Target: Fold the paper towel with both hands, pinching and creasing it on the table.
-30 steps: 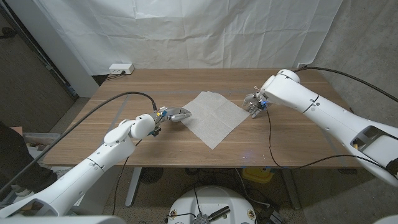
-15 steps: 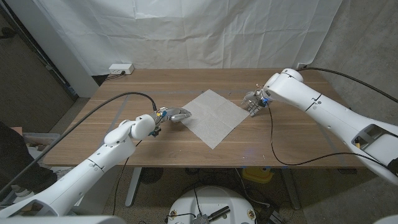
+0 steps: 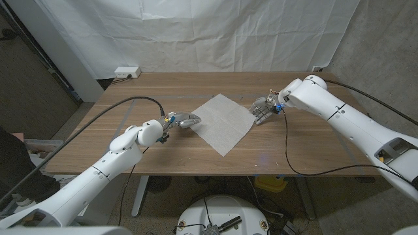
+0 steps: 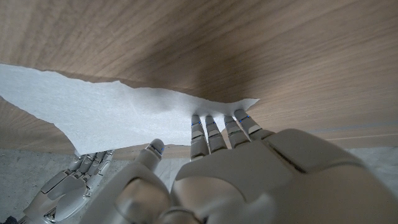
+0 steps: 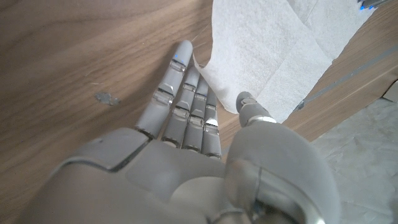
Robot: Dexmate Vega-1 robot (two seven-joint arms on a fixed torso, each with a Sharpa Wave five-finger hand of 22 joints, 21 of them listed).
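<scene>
The paper towel [image 3: 222, 123] is plain white, with a faint quilted texture that shows in the right wrist view, and it lies on a worktop [image 3: 130, 91] of warm brown wood with darker grain streaks running along its length. The left hand [image 3: 185, 120] and the right hand [image 3: 264, 109], one at each side corner of the paper towel, are pale grey with small blue marks on the fingers [image 4: 214, 129]. The arms are glossy white, with black cables trailing along them. Beyond the worktop's far edge hangs a creased white cloth backdrop [image 3: 209, 32], and a white power strip [image 3: 127, 71] sits at the worktop's far left corner.
</scene>
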